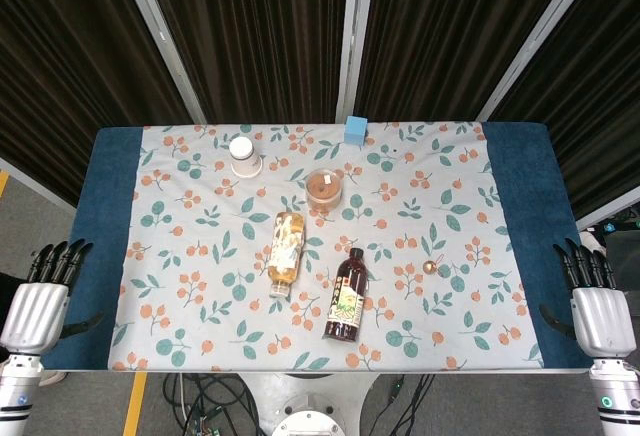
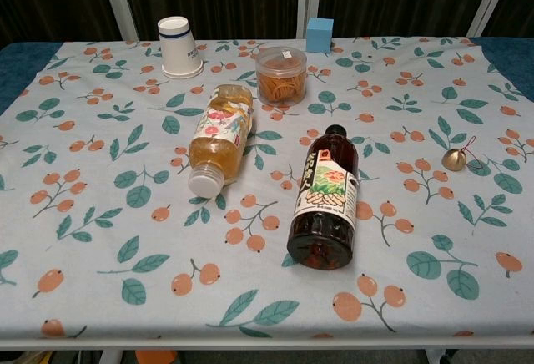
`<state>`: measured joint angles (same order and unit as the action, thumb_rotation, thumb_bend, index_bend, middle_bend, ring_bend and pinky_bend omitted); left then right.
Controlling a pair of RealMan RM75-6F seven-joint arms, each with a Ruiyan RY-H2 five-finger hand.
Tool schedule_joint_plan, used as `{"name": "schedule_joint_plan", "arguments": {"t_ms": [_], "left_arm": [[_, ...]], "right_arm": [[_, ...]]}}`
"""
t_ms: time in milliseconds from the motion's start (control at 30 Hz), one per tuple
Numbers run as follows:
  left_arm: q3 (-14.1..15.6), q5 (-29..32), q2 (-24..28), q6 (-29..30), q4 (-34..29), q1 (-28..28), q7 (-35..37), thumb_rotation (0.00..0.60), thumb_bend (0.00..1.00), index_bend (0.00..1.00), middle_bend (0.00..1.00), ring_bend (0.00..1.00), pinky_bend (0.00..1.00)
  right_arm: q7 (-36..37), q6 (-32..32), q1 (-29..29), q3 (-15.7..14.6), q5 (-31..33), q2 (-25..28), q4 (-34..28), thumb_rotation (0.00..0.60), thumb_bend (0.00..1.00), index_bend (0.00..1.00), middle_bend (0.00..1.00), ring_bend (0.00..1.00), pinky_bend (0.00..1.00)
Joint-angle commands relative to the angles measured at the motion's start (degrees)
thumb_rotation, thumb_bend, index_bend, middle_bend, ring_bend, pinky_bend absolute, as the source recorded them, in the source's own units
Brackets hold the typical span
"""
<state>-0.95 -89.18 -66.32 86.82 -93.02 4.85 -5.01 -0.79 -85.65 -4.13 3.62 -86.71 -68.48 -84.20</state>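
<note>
Left edge: the left robot hand point(image 1: 38, 301) hovers off the near-left corner of the counter point(image 1: 110, 206), fingers stretched forward, thumb out to the side, holding nothing

The nearest thing to it is the pale bottle point(image 1: 284, 253), well apart from it. This bottle lies on its side on the floral cloth point(image 1: 190, 286), white cap toward the near edge, as the chest view shows point(image 2: 219, 137)

Far behind it we note an upturned paper cup point(image 1: 243, 156), then a round tub point(image 1: 324, 188) of orange contents, then a blue block point(image 1: 355, 130) at the far edge

Centre right: the dark bottle point(image 1: 345, 296) also lies on its side, base toward the near edge and cap pointing away. It is just beside the pale bottle but not touching

Further right, a small brass bell point(image 1: 430, 267) with a red cord sits alone on the cloth

Right edge: the right robot hand point(image 1: 597, 306) mirrors the left off the near-right corner, fingers extended, nothing in it. The bell and dark bottle are closest to it

Our judgement: both bottles could roll. A good grasp would come from above, across the body at the label, fingers spread wide before closing. The bell is tiny and would need a careful pinch, with the cord a possible snag
</note>
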Motion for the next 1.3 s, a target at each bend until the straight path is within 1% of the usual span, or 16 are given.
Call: {"name": "schedule_joint_plan", "arguments": {"t_ms": [33, 300, 433, 633, 833, 1033, 1167, 1300], "left_arm": [[0.03, 0.11, 0.12, -0.01, -0.13, -0.08, -0.03, 0.600, 0.00, 0.04, 0.05, 0.00, 0.05], [-0.01, 0.39, 0.26, -0.47, -0.26, 0.06, -0.15, 0.600, 0.00, 0.04, 0.05, 0.00, 0.05], [-0.03, 0.44, 0.43, -0.67, -0.48, 0.16, -0.06, 0.600, 0.00, 0.04, 0.05, 0.00, 0.05], [0.16, 0.43, 0.06, -0.77, 0.09, 0.08, -0.01, 0.600, 0.00, 0.04, 0.05, 0.00, 0.05], [0.11, 0.67, -0.63, -1.07, 0.88, 0.18, 0.25, 0.600, 0.00, 0.04, 0.05, 0.00, 0.05], [0.21, 1.34, -0.96, -1.49, 1.45, 0.05, 0.51, 0.600, 0.00, 0.04, 0.05, 0.00, 0.05], [0.30, 1.47, -0.99, -1.68, 1.50, 0.03, 0.37, 0.600, 0.00, 0.04, 0.05, 0.00, 0.05], [0.25, 1.70, -1.13, -1.88, 1.63, 0.08, 0.36, 0.600, 0.00, 0.04, 0.05, 0.00, 0.05]], "right_arm": [[0.00, 0.08, 0.02, -0.11, -0.02, -0.12, 0.12, 0.600, 0.13, 0.00, 0.00, 0.00, 0.00], [-0.37, 0.51, -0.33, -0.10, -0.10, -0.44, 0.61, 0.600, 0.13, 0.00, 0.00, 0.00, 0.00], [-1.45, 2.78, -1.89, 0.04, -0.26, -0.44, 0.40, 0.600, 0.13, 0.00, 0.00, 0.00, 0.00], [-5.41, 8.97, -7.18, 1.15, -1.16, 0.21, -0.19, 0.600, 0.13, 0.00, 0.00, 0.00, 0.00], [-12.52, 17.14, -13.91, 2.28, -1.80, 1.47, -2.80, 0.600, 0.14, 0.00, 0.00, 0.00, 0.00], [-19.11, 24.60, -18.77, 1.98, -0.57, 0.05, -3.67, 0.600, 0.15, 0.00, 0.00, 0.00, 0.00], [-21.35, 27.71, -21.09, 1.46, -0.47, -0.97, -3.80, 0.600, 0.16, 0.00, 0.00, 0.00, 0.00], [-23.40, 29.64, -22.90, 1.58, 0.47, -2.14, -3.62, 0.600, 0.16, 0.00, 0.00, 0.00, 0.00]]}}
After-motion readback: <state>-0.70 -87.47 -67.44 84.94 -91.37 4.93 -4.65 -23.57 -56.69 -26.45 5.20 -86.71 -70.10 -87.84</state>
